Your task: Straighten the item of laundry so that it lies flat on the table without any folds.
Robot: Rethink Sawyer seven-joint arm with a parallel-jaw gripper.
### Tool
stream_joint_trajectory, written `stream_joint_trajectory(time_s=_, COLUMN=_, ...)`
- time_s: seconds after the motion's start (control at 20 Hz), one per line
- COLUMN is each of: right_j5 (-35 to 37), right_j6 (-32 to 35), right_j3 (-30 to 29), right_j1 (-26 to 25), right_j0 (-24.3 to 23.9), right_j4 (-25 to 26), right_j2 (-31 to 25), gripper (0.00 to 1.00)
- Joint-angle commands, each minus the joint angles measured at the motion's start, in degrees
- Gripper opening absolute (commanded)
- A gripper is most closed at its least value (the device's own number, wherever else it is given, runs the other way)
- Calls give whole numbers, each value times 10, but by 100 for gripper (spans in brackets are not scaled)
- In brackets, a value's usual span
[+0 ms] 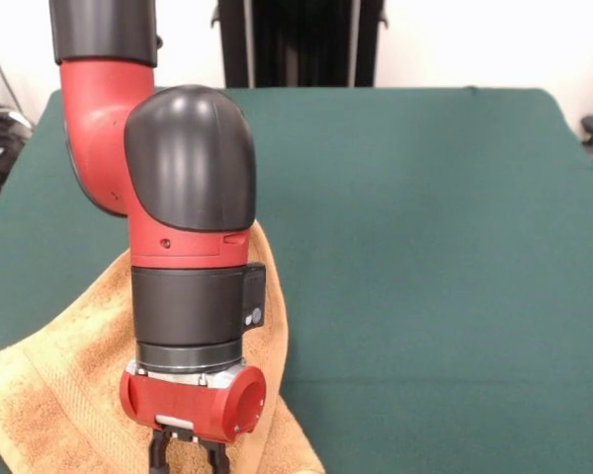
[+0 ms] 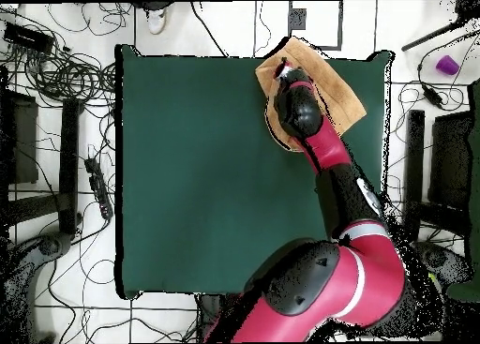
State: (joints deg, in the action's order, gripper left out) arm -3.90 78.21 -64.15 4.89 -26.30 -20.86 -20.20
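One towel (image 1: 59, 395) (rumpled), table (image 1: 425, 247) corner, arm (image 1: 188, 197) above

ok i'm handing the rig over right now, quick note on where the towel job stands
Tool: low over the towel, tips cut off by the front view's edge; open.
Towel: at a corner of the table, far from the robot's base, partly under the arm; overhead it seems to run past the table's edge.
Done: cannot judge; much of the towel is hidden.
Left: get it fully on the table, flat, no folds.
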Motion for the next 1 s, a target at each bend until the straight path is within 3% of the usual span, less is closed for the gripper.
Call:
stream_joint_trajectory(time_s=0.05, right_j5=-10, right_j6=155, right_j3=-44, right_j1=-39, right_j0=-2, right_j4=-10, right_j2=-26, gripper=100)
stream_joint_trajectory(time_s=0.1, right_j5=-4, right_j6=154, right_j3=-44, right_j1=-39, right_j0=-2, right_j4=-14, right_j2=-27, gripper=0)
stream_joint_trajectory(time_s=0.75, right_j5=7, right_j6=148, right_j3=-43, right_j1=-38, right_j0=-4, right_j4=-15, right_j2=-29, gripper=0)
stream_joint_trajectory(time_s=1.0, right_j5=-23, right_j6=149, right_j3=-55, right_j1=-40, right_j0=-19, right_j4=19, right_j2=-48, gripper=0)
